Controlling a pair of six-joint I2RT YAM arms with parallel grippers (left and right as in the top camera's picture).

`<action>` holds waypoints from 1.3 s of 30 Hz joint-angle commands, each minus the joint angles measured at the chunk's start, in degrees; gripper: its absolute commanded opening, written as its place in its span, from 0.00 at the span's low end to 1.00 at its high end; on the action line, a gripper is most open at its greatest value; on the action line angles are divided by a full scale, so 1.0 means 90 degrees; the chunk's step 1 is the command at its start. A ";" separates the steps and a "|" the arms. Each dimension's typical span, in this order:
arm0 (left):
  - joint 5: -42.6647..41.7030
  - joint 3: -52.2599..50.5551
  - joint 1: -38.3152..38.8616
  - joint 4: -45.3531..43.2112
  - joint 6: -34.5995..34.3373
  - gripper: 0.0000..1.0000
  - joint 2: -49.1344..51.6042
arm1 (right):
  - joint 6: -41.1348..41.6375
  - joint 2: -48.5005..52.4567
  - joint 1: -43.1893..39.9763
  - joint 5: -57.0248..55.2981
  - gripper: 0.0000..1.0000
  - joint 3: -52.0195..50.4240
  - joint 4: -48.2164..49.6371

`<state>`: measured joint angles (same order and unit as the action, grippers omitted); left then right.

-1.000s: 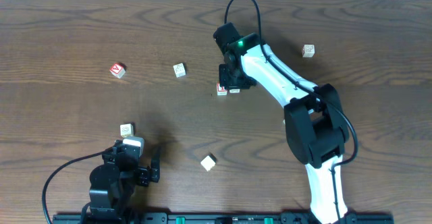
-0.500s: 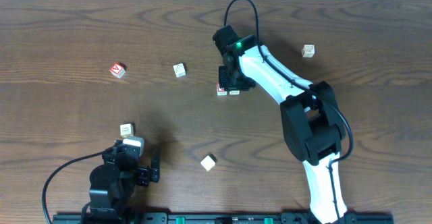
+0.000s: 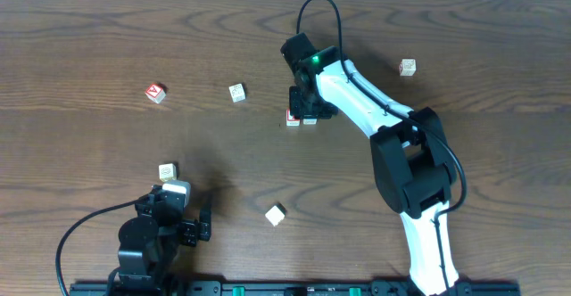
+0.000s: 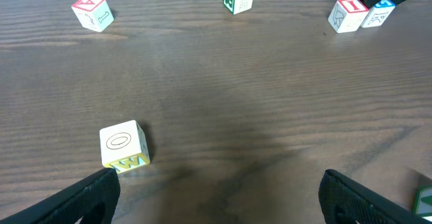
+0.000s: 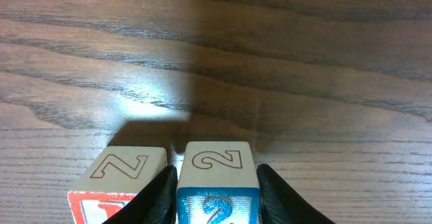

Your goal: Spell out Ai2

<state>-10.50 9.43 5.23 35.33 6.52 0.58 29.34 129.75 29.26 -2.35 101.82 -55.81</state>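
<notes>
My right gripper (image 3: 308, 111) is opening around the blue 2 block (image 5: 217, 163), its fingers (image 5: 217, 196) at both sides. The 2 block rests on the table right beside the red I block (image 5: 121, 177), nearly touching it; both show in the overhead view, the I block (image 3: 293, 117) left of the 2 block (image 3: 310, 118). The left wrist view shows them far right, I block (image 4: 347, 15) and 2 block (image 4: 378, 13). The red A block (image 3: 156, 92) lies alone far left, also in the left wrist view (image 4: 90, 11). My left gripper (image 4: 216, 197) is open and empty near the front edge.
A green-lettered block (image 3: 236, 92) lies between the A block and the pair. An O block (image 3: 167, 171) sits just ahead of my left gripper (image 3: 178, 229). One block (image 3: 276, 213) lies front centre, another (image 3: 408, 66) at the back right.
My right gripper has opened slightly around the 2 block. The left arm has not moved.
</notes>
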 commanded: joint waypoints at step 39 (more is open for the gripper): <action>-0.0027 -0.0041 -0.0044 -0.0029 0.0134 0.95 -0.0041 | -0.0823 -0.2412 -0.0141 -0.0957 0.01 0.0498 0.0277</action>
<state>-10.50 9.43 5.23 35.35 6.52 0.58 25.69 114.21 25.89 -10.35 104.47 -52.25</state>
